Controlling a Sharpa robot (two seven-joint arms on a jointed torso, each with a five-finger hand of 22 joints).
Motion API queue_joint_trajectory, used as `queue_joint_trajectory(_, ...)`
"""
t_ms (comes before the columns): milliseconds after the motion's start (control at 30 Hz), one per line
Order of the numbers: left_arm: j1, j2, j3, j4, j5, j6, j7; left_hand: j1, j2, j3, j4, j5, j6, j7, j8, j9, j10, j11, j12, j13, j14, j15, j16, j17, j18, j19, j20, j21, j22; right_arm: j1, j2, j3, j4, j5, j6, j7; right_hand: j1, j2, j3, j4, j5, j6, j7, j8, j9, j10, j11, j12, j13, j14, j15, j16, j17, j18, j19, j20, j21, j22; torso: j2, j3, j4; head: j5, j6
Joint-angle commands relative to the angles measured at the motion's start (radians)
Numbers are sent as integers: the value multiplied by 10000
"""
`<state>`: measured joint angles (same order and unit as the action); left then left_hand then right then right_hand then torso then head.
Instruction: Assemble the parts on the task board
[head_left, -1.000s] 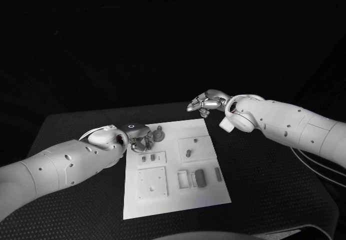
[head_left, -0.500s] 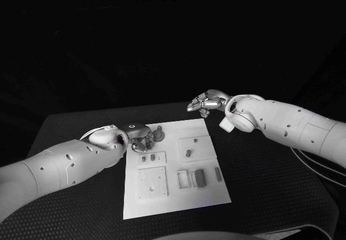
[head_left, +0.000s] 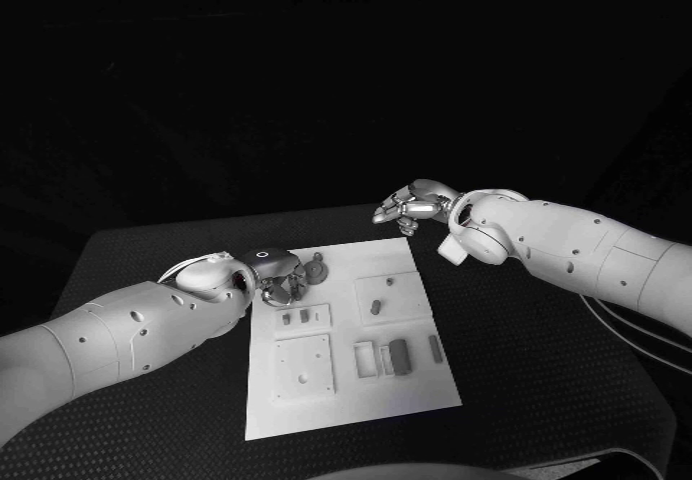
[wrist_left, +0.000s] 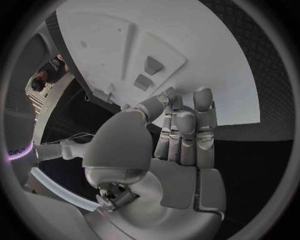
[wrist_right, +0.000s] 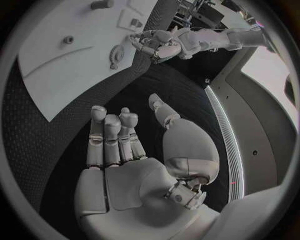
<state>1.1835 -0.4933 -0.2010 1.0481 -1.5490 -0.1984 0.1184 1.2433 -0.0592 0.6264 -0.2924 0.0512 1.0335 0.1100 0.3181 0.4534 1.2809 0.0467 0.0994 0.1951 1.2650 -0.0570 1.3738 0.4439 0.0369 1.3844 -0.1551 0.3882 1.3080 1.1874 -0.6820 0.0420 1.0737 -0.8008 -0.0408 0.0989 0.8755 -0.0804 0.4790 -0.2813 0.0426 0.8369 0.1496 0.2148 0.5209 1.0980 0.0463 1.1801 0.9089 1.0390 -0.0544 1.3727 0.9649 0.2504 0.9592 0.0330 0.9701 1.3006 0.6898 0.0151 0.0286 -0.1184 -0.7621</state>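
Head view: the task board (head_left: 351, 340) lies flat in the middle of the black table (head_left: 548, 350). Small grey parts (head_left: 400, 355) sit in its recesses near the right side; a gear-shaped part (head_left: 319, 268) lies near the far left corner. The left hand (head_left: 277, 278) is over the board's far left corner, fingers curled downward; whether it grips anything cannot be told. The right hand (head_left: 411, 207) hovers beyond the board's far edge, holding nothing visible.

Left wrist view: the left hand (wrist_left: 178, 135) has its fingers side by side, tips at the task board (wrist_left: 206, 55) edge; no part is seen in it.

Right wrist view: the right hand (wrist_right: 125, 145) is released, fingers extended over the table, apart from the task board (wrist_right: 69, 60).
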Motion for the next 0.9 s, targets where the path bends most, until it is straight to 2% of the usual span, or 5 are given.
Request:
queue_joint_trajectory(33,-40,3,-29,50,94,60,134,-80,3,-47,7,15,-33,104,44,-18,19,50,-22,15,-26,-53,-57,22,840,-16,-47,31,206,-1,-2,3,19,9,10,45,-23,70,56,-1,60,14,88,-11,-1,-29,-20,63,-10,-15,-70,53,-10,114,71,-31,10,-17,9,-4,10,-18,-9)
queue_joint_trajectory(233,-39,-27,-41,99,94,80,97,-79,-39,-117,-3,12,-80,122,23,-27,-21,64,-60,11,-31,-40,-56,34,846,-23,-47,31,208,-1,-3,3,19,9,16,46,-23,69,56,-1,60,14,88,-12,-1,-28,-20,64,-11,-15,-71,54,-10,114,71,-31,10,-17,6,3,-12,12,-21)
queue_joint_trajectory(400,-39,-48,-46,108,108,-103,140,-42,-122,-182,-4,12,-134,140,-1,-39,-56,77,-96,10,-34,-26,-54,47,852,-37,-39,27,207,-1,-6,3,9,9,7,42,-23,69,57,-1,60,13,88,-12,-1,-28,-20,64,-12,-15,-71,54,-11,114,72,-31,10,-17,6,-7,6,8,-20)
queue_joint_trajectory(533,-39,-49,-46,99,223,-258,188,33,-209,-242,2,11,-402,252,-142,-104,9,66,-83,42,-17,-35,-61,59,865,-16,-33,33,203,-1,-3,3,14,9,25,46,-23,68,57,-2,60,12,88,-12,-1,-28,-20,65,-13,-14,-71,54,-11,114,72,-32,10,-17,5,-10,8,11,-9)
queue_joint_trajectory(900,-39,-51,-46,75,235,-166,111,100,-385,-310,5,12,-625,353,-244,-155,-82,101,-158,49,-17,-4,-90,68,862,-29,-12,9,193,-1,2,3,6,11,62,56,-22,65,57,-4,59,10,88,-13,-1,-28,-20,66,-15,-14,-71,54,-12,114,73,-32,10,-17,6,-5,1,15,-12)
